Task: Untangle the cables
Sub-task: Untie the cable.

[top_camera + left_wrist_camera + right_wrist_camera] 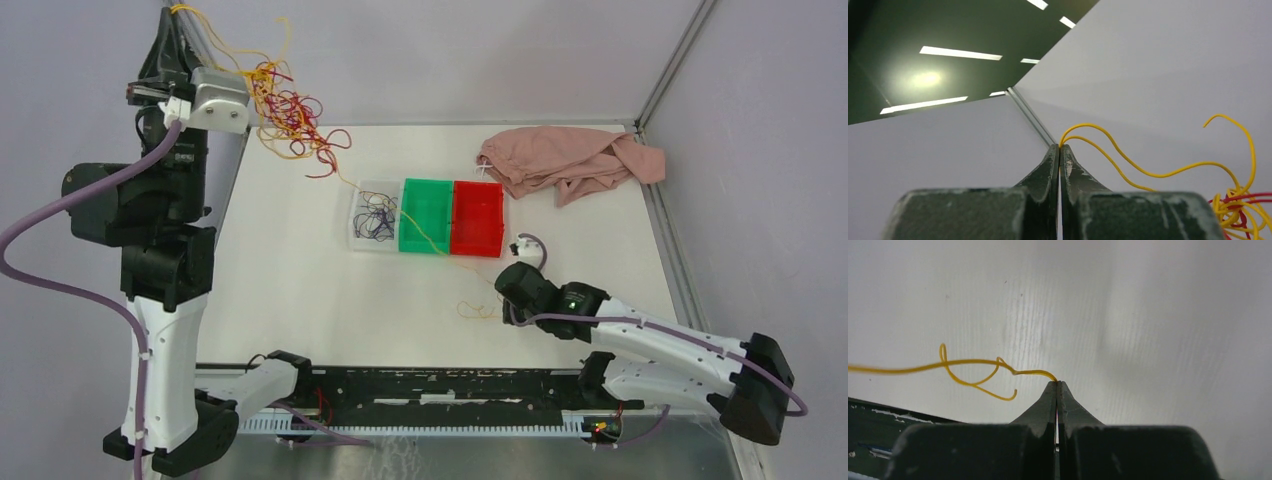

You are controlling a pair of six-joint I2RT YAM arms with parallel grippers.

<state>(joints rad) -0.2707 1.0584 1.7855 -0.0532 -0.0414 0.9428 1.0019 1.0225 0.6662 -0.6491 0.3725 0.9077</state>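
White desk [300,290] has a crumpled pink cloth [570,160] far right and a clear-green-red bin row [427,190] mid-desk. The cables [288,115] hang as a red-and-yellow tangle in the air over the far left corner, with the left jaws pinched fully shut on yellow strands above it. One yellow strand [968,361] crosses the green bin to the right jaws, which are clamped shut on its end near the desk.

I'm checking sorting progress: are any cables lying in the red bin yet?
No, the red bin shows only its bare floor; dark cables lie in the clear bin.
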